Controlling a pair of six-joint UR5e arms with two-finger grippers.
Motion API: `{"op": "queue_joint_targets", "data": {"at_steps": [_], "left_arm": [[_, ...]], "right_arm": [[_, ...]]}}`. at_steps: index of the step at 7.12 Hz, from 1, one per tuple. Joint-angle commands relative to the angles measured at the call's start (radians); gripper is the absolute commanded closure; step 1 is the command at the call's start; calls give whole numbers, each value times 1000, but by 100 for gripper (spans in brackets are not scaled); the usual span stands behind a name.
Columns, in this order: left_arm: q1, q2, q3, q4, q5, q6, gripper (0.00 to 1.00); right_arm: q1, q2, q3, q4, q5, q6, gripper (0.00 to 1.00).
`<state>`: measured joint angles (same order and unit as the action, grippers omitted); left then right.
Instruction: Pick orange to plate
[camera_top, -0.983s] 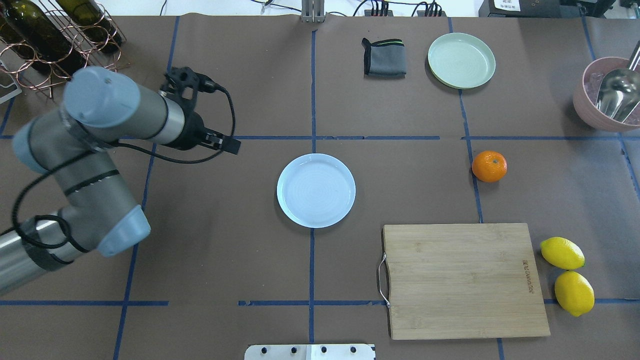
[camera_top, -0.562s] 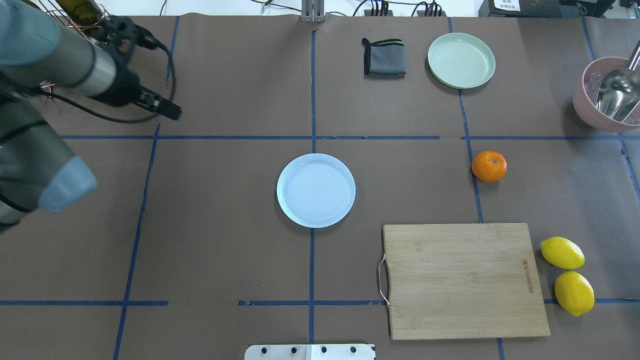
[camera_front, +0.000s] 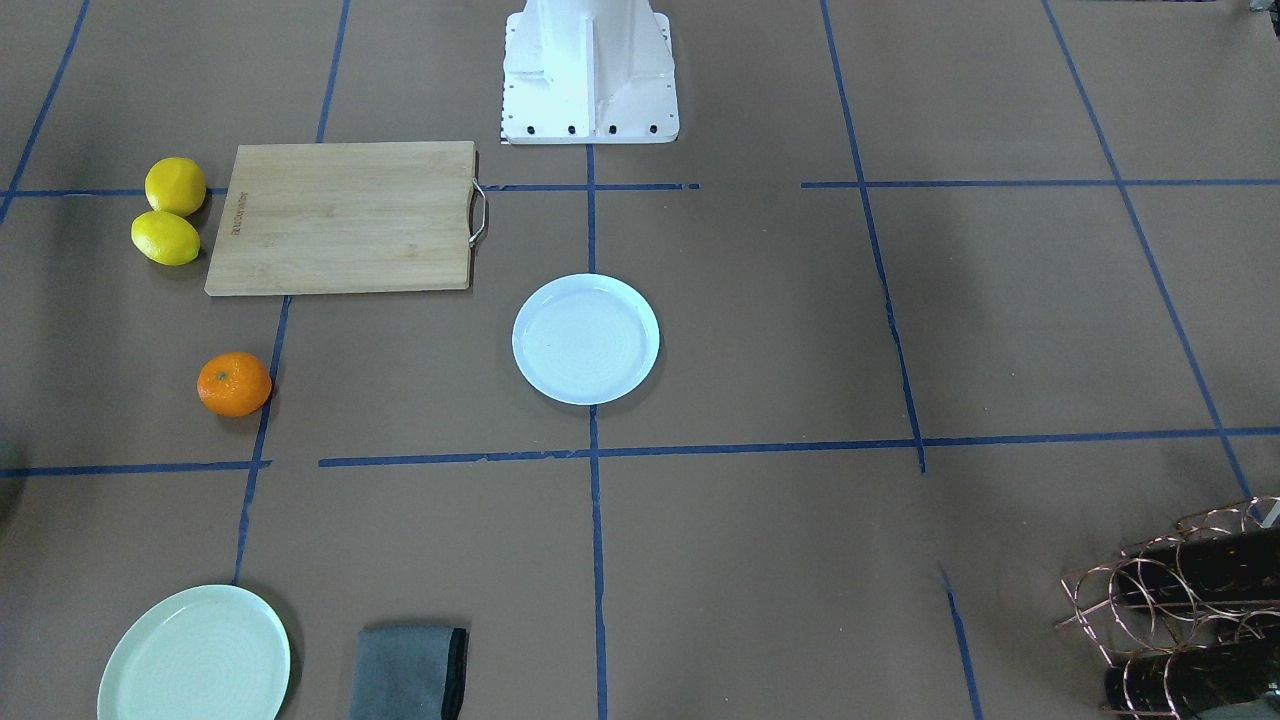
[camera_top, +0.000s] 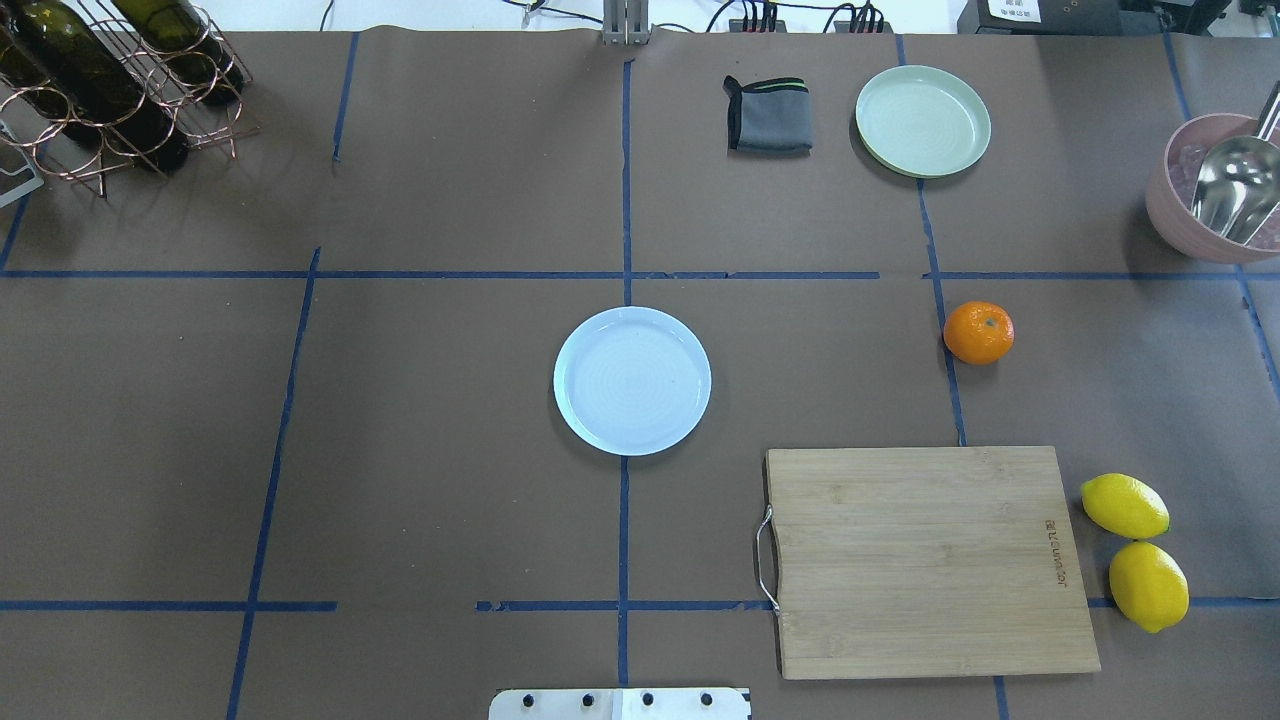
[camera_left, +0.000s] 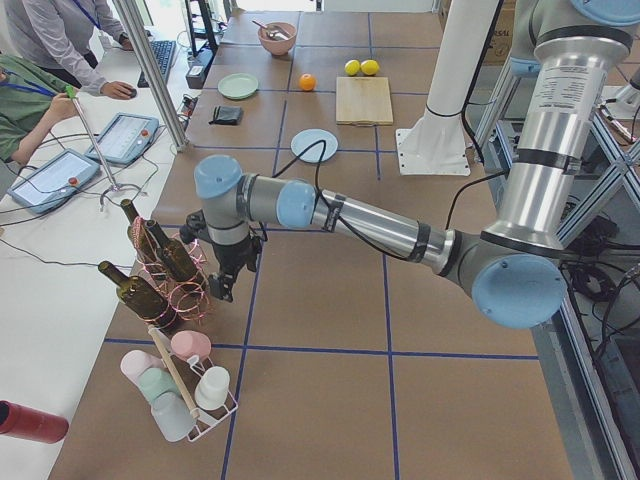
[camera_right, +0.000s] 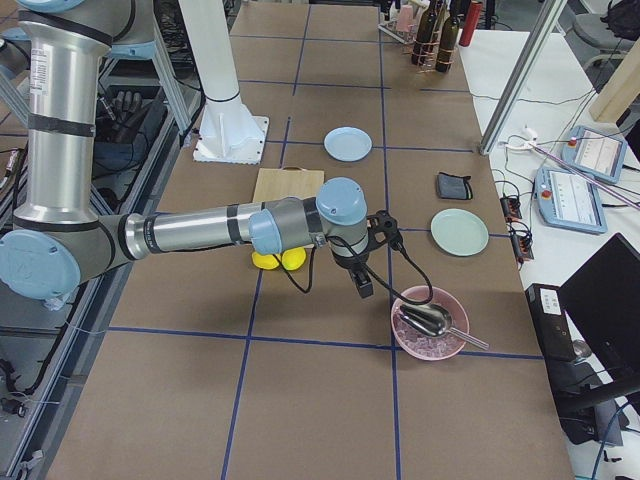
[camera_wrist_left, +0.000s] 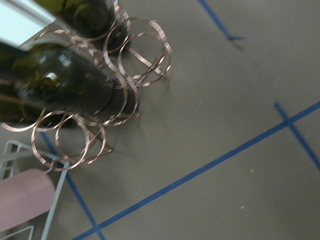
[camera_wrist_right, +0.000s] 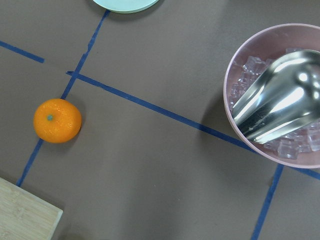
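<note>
Orange (camera_top: 979, 333) sits on the table (camera_top: 450, 400) on a blue tape line, right of the plate (camera_top: 632, 380) and well apart from it, just beyond the board (camera_top: 930, 560). Right claw (camera_right: 365, 285) hangs above the table near the pink bowl (camera_top: 1170, 220); its wrist view has the orange at lower left, apart from the claw. Left claw (camera_left: 222, 285) is far off, beside the bottle rack (camera_left: 165, 275). The left claw is spread; cannot tell whether the right claw is spread or pressed together.

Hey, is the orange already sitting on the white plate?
No, the orange sits well off to one side of the plate, which holds nothing.
</note>
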<state>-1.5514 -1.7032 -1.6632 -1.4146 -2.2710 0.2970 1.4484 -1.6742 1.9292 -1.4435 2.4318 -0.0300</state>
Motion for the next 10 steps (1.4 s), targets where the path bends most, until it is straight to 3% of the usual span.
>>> {"op": "queue_joint_targets", "data": {"at_steps": [1, 6, 7, 8, 9, 10], "left_arm": [[-94, 121, 11, -33, -84, 4, 0], [-99, 131, -3, -29, -76, 4, 0], [-99, 131, -3, -30, -77, 5, 0], [-99, 129, -3, -32, -76, 5, 0], [-99, 129, -4, -32, -77, 5, 0], [-99, 129, -4, -32, -77, 5, 0]], "right_arm": [[-77, 36, 13, -2, -16, 100, 0], [-477, 201, -7, 6, -343, 605, 0], [-523, 226, -57, 68, -377, 666, 0], [-560, 228, -137, 224, -407, 726, 0], [-572, 235, -191, 297, -410, 743, 0], [-576, 246, -202, 299, -422, 749, 0]]}}
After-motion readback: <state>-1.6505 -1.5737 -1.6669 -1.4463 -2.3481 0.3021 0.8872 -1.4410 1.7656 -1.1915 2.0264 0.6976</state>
